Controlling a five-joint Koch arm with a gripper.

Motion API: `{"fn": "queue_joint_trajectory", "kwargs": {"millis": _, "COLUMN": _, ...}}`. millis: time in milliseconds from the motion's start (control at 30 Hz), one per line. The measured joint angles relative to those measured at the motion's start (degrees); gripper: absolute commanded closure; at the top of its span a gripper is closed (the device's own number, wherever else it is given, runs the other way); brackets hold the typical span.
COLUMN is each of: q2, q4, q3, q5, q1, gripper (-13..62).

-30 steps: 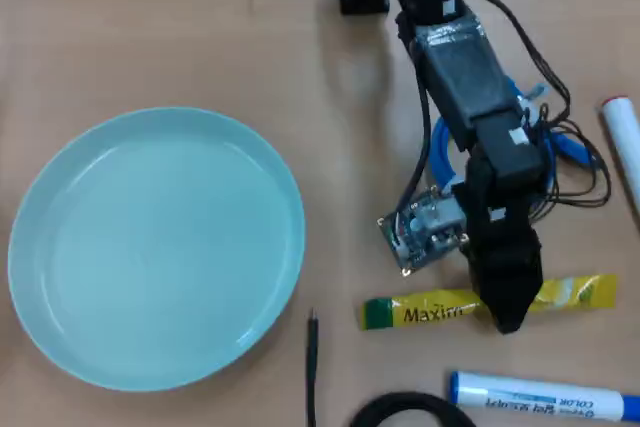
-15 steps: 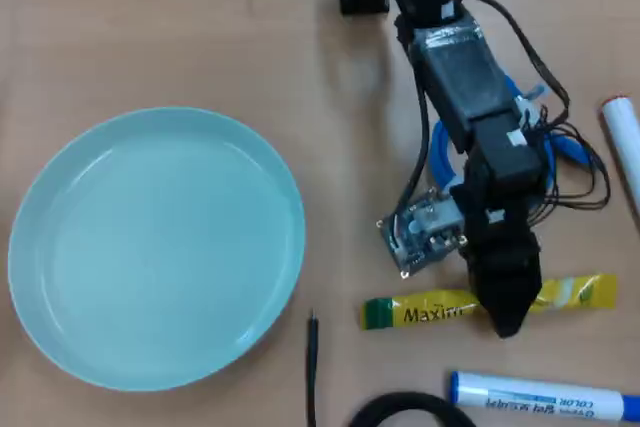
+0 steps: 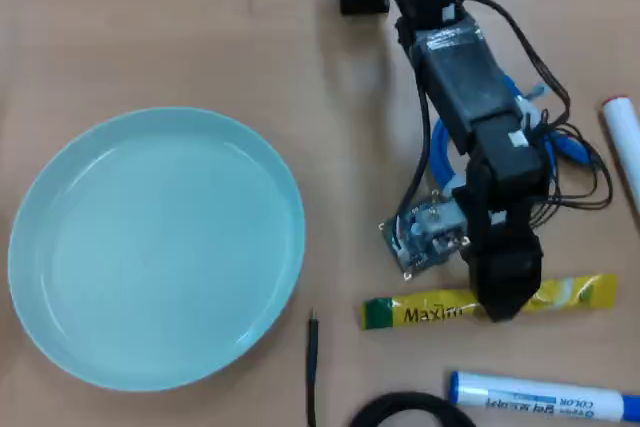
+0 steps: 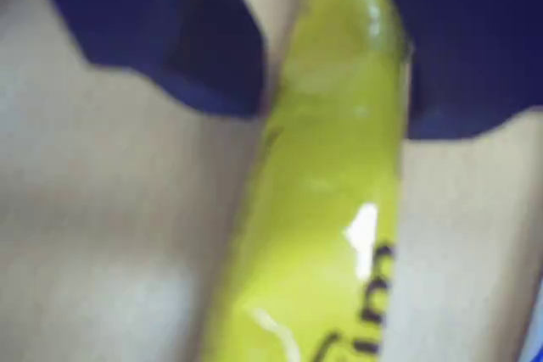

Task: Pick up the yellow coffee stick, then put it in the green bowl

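In the wrist view the coffee stick [image 4: 327, 209] is seen close up, between the dark jaws of the gripper [image 4: 331, 48]. Overhead, the gripper [image 3: 503, 309] is closing over the stick [image 3: 430, 311], which lies flat on the table [image 3: 180, 27], a marker [image 3: 540, 395] just below it. The green bowl [image 3: 155, 247] sits well apart at left.
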Motion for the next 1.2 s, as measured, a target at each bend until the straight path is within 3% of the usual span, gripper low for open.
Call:
{"fn": "queue_joint_trajectory", "kwargs": {"millis": 200, "q2": -0.09, "q4": -0.18, "q3": 0.0, "q5": 0.0, "q1": 0.0, "gripper": 54.3}}
{"fn": "queue_joint_trajectory", "kwargs": {"millis": 267, "q2": -0.09, "q4": -0.18, "q3": 0.0, "q5": 0.09, "q1": 0.09, "gripper": 55.5}}
{"fn": "queue_joint_trajectory", "kwargs": {"millis": 567, "q2": -0.09, "q4": 2.2, "q3": -0.09, "q5": -0.44, "q1": 0.88, "gripper": 55.7}}
{"fn": "queue_joint_trajectory", "kwargs": {"millis": 900, "q2": -0.09, "q4": 10.9, "q3": -0.88, "q5": 16.7, "q1": 1.85, "gripper": 55.6}}
{"fn": "queue_joint_trajectory", "kwargs": {"millis": 1200, "q2": -0.09, "q4": 19.34, "q3": -1.85, "q5": 18.02, "q1": 1.23, "gripper": 55.6}}
